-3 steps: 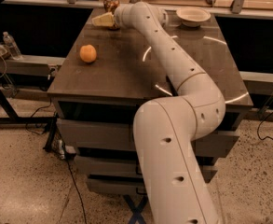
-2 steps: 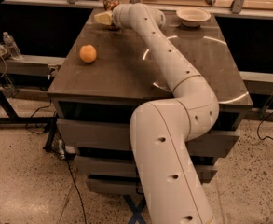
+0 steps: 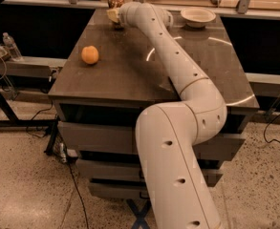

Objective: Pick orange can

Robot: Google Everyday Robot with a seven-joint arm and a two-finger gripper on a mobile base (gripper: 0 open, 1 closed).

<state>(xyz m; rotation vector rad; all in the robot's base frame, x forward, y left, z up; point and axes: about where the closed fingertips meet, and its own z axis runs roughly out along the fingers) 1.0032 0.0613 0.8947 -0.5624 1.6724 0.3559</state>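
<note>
The orange can [image 3: 114, 1] stands upright at the far left edge of the dark table [image 3: 130, 75]. It has an orange-brown body, and the arm partly hides it. My white arm reaches across the table from the front. My gripper [image 3: 113, 15] is at the far left, just in front of the can and close against its lower part. The wrist hides where the gripper meets the can.
A round orange fruit [image 3: 90, 55] lies on the table's left side. A white bowl [image 3: 198, 16] sits at the far right. A water bottle [image 3: 10, 46] stands on a low bench to the left. Cables run over the floor.
My arm has stretched a little farther toward the back of the table, bringing the gripper closer to the can. The fruit and bowl have not moved.
</note>
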